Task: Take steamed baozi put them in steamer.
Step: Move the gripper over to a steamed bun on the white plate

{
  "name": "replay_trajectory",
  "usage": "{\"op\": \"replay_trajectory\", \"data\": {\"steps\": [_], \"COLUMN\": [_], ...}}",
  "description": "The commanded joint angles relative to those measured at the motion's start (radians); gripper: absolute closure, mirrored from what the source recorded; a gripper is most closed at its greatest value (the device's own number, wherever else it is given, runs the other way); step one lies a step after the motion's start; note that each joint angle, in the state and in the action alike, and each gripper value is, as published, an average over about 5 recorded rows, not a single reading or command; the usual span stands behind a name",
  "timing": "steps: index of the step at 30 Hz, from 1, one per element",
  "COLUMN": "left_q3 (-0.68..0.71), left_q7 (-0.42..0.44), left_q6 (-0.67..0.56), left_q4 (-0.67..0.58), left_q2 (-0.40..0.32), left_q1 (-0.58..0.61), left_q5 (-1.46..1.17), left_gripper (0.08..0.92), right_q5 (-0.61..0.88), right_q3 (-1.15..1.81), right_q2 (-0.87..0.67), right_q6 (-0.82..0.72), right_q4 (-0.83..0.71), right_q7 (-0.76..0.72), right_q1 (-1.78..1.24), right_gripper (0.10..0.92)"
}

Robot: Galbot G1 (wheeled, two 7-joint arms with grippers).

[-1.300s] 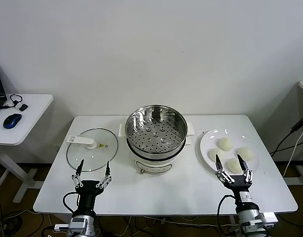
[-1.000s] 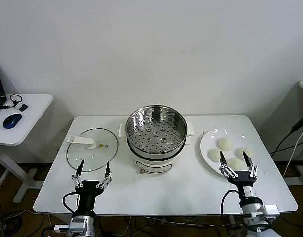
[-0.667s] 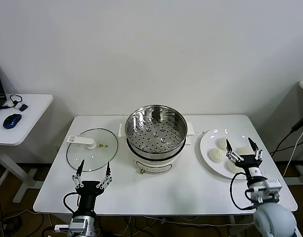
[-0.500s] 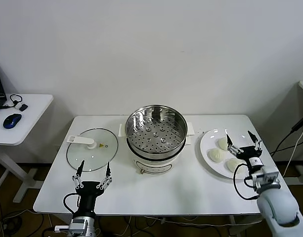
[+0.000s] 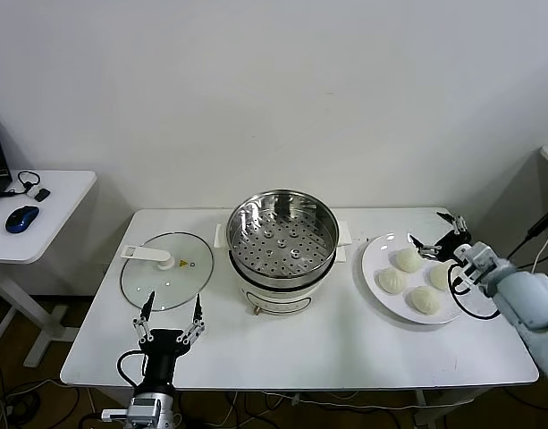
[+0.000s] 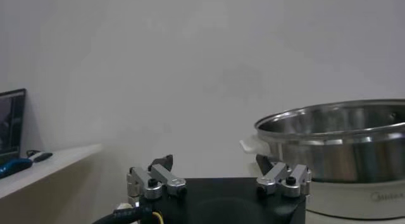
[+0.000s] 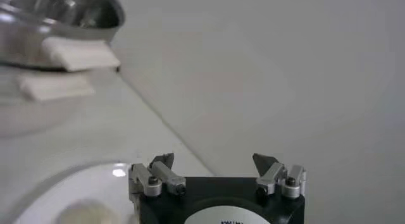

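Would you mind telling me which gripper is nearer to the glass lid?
Left. The left gripper sits just in front of the glass lid; the right gripper is beyond the steamer, above the plate.

Head camera looks down from above; both low wrist cameras share the steamer (image 5: 282,239).

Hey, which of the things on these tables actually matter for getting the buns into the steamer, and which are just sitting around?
Part of the job:
- steamed baozi, four on the white plate
- steamer, uncovered, no buns in it
- right gripper, open above the plate's far edge

Just lying about:
- glass lid, flat on the table
- blue mouse on the side table
- left gripper, open, parked near the lid
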Motion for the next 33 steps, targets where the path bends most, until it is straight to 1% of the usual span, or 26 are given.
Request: {"op": "replay_trajectory", "data": {"steps": [1, 7, 13, 18, 25, 33], "left_q3": [-0.007, -0.022, -0.03, -0.042, -0.049, -0.062], "left_q7": [0.0, 0.0, 0.002, 0.004, 0.007, 0.009], "left_q6": [-0.005, -0.007, -0.006, -0.006, -0.005, -0.006], "left_q4": [0.003, 0.015, 0.018, 0.023, 0.031, 0.043], "left_q2": [-0.049, -0.049, -0.049, -0.049, -0.049, -0.049], "left_q1": [0.0, -0.012, -0.017, -0.02, -0.028, -0.037], "left_q5": [-0.021, -0.033, -0.049, -0.062, -0.074, -0.09], "left_gripper": [0.177, 0.177, 0.177, 0.177, 0.177, 0.177], "right_q5": [-0.02, -0.01, 0.013, 0.041, 0.165, 0.161], "right_q3": [-0.684, -1.19, -1.447, -1.528, -1.55, -1.496], "right_q2": [-0.185, -0.135, -0.027, 0.074, 0.207, 0.376], "right_q6": [0.047, 0.128, 0.191, 0.242, 0.269, 0.309], "right_q4": [-0.18, -0.257, -0.359, -0.489, -0.627, -0.848], "right_q7": [-0.258, -0.361, -0.428, -0.484, -0.55, -0.561], "right_q1": [0.636, 1.091, 1.274, 1.314, 1.265, 1.177], "right_gripper": [0.203, 0.203, 0.203, 0.203, 0.203, 0.203]}}
